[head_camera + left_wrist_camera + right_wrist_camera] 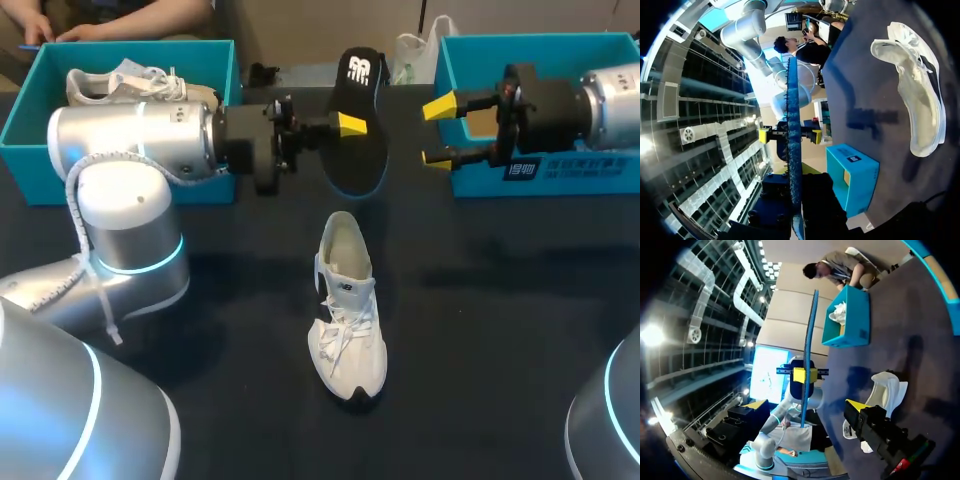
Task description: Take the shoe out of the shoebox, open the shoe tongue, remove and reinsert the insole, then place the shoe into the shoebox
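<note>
A black foam insole with a blue rim (pixel 362 150) is held upright on its edge above the dark counter (pixel 500 330). It is clamped in the left claw (pixel 350 125), one yellow tip of which is seen pressed on its near face. The right claw (pixel 440 131) is placed just beside the insole. Its two yellow tips are spread apart with nothing between them, and a narrow gap is left to the insole's rim. A white lace-up sneaker (pixel 347 310) is stood on its sole out on the counter, toe towards the robot and mouth wide open. It is well apart from both arms, and bare dark surface is seen on either side of it. An open teal cardboard shoebox (pixel 30 120) is set at the far left with a second white sneaker (pixel 130 85) inside, and its front wall is partly covered by the left arm. A matching teal shoebox (pixel 600 175) is set at the far right behind the right arm, so its inside is largely hidden. In the left wrist view the insole (pixel 792 125) is seen only as a thin edge-on strip running out from the claw. That claw's own fingers can be made out there on either side of the strip, and the right claw's yellow tips are seen beyond. In the right wrist view the same strip (pixel 810 335) is seen ahead of the claw's own spread tips, with the left shoebox (pixel 857 332) beyond it.
</note>
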{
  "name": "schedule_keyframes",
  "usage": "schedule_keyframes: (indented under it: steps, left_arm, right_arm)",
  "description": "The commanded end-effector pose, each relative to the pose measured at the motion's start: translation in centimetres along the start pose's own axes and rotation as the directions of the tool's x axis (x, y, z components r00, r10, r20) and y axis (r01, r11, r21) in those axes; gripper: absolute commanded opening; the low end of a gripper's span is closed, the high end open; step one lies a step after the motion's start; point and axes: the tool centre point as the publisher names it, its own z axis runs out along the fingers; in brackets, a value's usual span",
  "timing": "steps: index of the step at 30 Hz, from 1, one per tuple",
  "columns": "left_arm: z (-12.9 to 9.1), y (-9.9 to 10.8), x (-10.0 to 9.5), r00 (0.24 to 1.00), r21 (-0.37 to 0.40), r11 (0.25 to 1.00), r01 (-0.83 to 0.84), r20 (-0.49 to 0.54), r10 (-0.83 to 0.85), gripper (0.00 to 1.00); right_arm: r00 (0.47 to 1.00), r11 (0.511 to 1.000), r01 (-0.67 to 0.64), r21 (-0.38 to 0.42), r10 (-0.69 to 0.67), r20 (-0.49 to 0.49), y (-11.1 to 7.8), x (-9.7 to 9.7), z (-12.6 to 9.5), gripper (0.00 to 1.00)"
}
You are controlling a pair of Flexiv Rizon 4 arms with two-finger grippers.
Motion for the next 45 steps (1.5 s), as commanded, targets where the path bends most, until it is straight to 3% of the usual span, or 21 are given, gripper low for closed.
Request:
schedule_keyframes:
  steps: [1, 3, 4, 7, 8, 12, 25, 41, 45]
  left_arm:
    - [1.9, 0.3, 0.3, 1.0, -0.02, 1.0, -0.001, 0.011, 0.001, 0.0]
    - [2.4, 0.6, 0.5, 1.0, -0.028, 1.0, 0.0, 0.011, 0.001, 0.0]
    - [2.6, 0.7, 0.6, 1.0, -0.033, 0.999, -0.003, 0.01, 0.003, 0.0]
    - [3.1, 1.1, 0.8, 1.0, -0.04, 0.999, -0.01, 0.006, 0.01, 0.0]
    - [3.2, 1.3, 0.8, 1.0, -0.041, 0.999, -0.009, 0.005, 0.009, 0.0]
    - [3.7, 1.7, 0.9, 1.0, -0.046, 0.999, -0.012, 0.001, 0.012, 0.0]
    - [5.6, 2.0, 1.2, 1.0, -0.057, 0.998, -0.024, 0.001, 0.024, 0.0]
    - [6.0, 1.7, 0.8, 1.0, -0.059, 0.998, -0.011, 0.026, 0.013, 0.0]
    - [6.0, 1.7, 0.7, 0.999, -0.057, 0.998, -0.012, 0.03, 0.014, 0.0]
  right_arm:
    - [1.0, 1.0, 0.002, 0.006, -0.002, -0.006, 0.6, -0.1, 0.9, 1.0]
    - [1.0, 1.0, 0.006, 0.005, -0.006, -0.012, 0.6, -0.1, 1.3, 0.99]
    - [1.0, 1.0, 0.009, 0.008, -0.009, -0.015, 0.7, -0.1, 1.5, 0.89]
    - [1.0, 1.0, 0.008, 0.016, -0.008, -0.019, 0.7, -0.2, 1.9, 0.82]
    - [1.0, 1.0, 0.008, 0.017, -0.008, -0.019, 0.8, -0.2, 1.9, 0.72]
    - [1.0, 1.0, 0.006, 0.025, -0.005, -0.027, 0.7, -0.4, 2.3, 0.5]
    - [0.999, 0.999, 0.001, 0.037, 0.001, -0.043, 0.9, -0.7, 3.0, 0.43]
    - [0.998, 0.999, -0.005, 0.04, 0.007, -0.056, 1.1, -0.9, 3.6, 0.27]
    - [0.998, 0.999, -0.007, 0.038, 0.009, -0.057, 1.1, -1.0, 3.6, 0.18]
